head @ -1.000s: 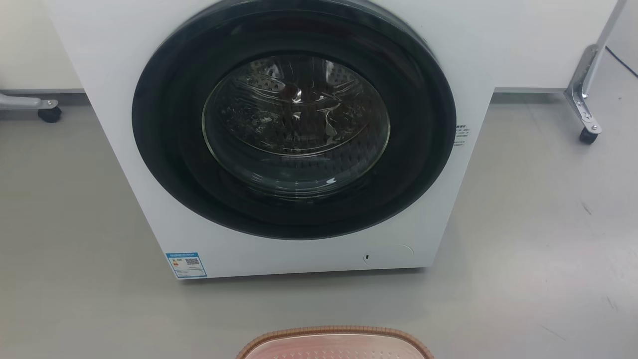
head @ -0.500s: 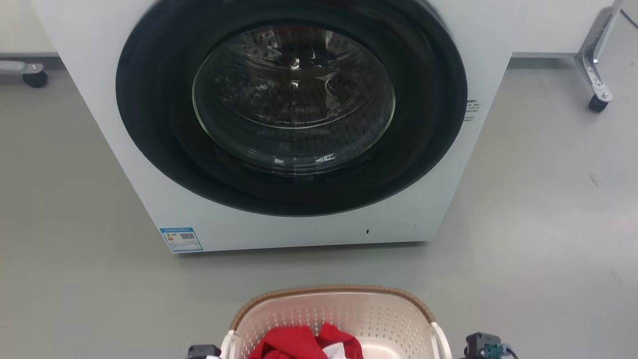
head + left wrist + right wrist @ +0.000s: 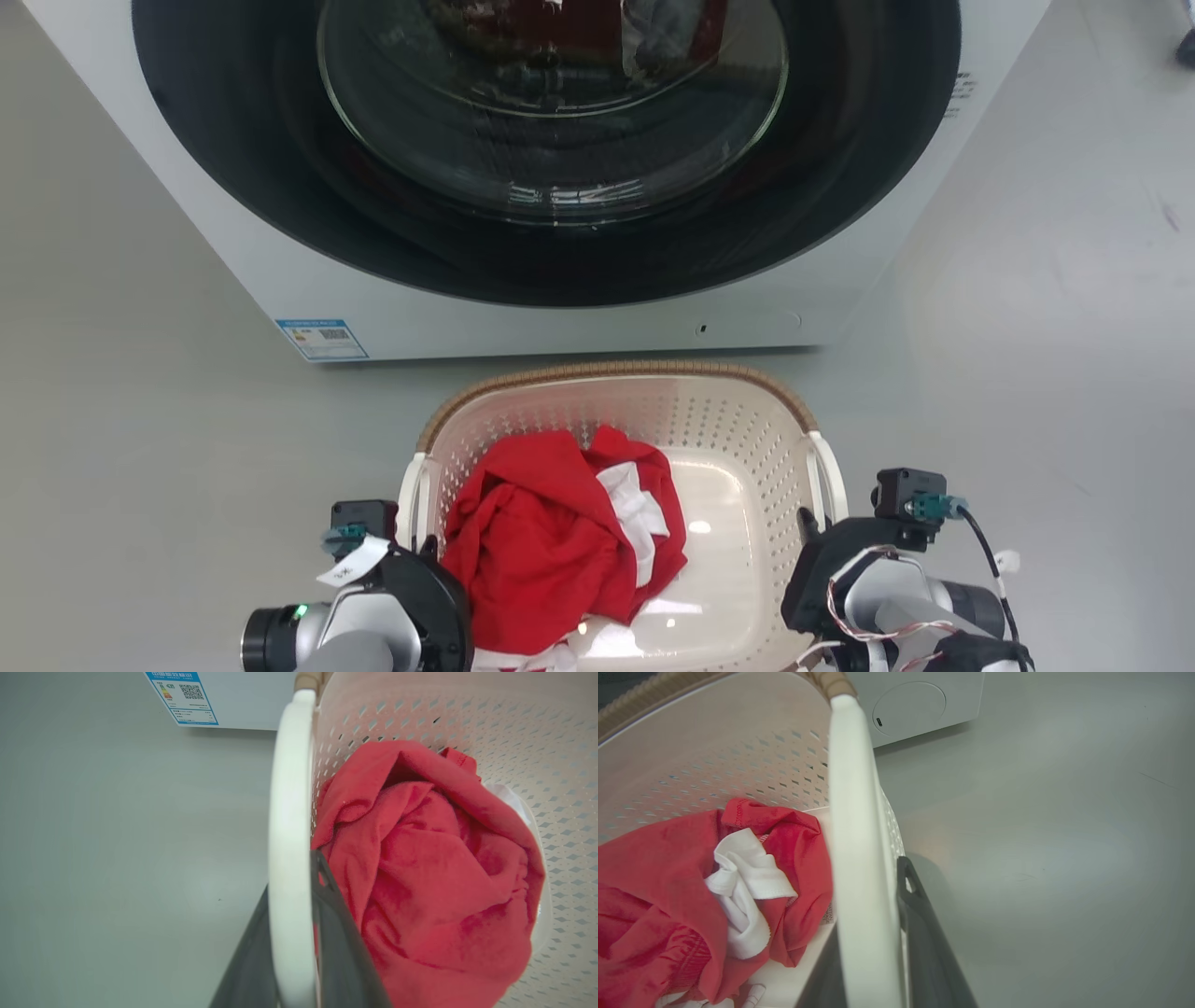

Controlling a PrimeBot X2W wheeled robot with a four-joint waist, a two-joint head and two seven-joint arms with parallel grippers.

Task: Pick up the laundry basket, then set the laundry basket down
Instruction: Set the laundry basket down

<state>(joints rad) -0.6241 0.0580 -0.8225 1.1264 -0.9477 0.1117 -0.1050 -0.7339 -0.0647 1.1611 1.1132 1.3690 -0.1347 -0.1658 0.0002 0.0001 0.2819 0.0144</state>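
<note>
Floor (image 3: 140,467) grey, washing machine (image 3: 560,329) behind laundry basket (image 3: 728,420)

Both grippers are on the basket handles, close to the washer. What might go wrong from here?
1. The left gripper and right gripper each pinch only a thin white handle of the laundry basket; uneven motion could tilt it or slip a handle.
2. The red clothes heap toward the left side, so weight may be lopsided.
3. The washing machine stands close ahead; moving forward could bump it.
</note>
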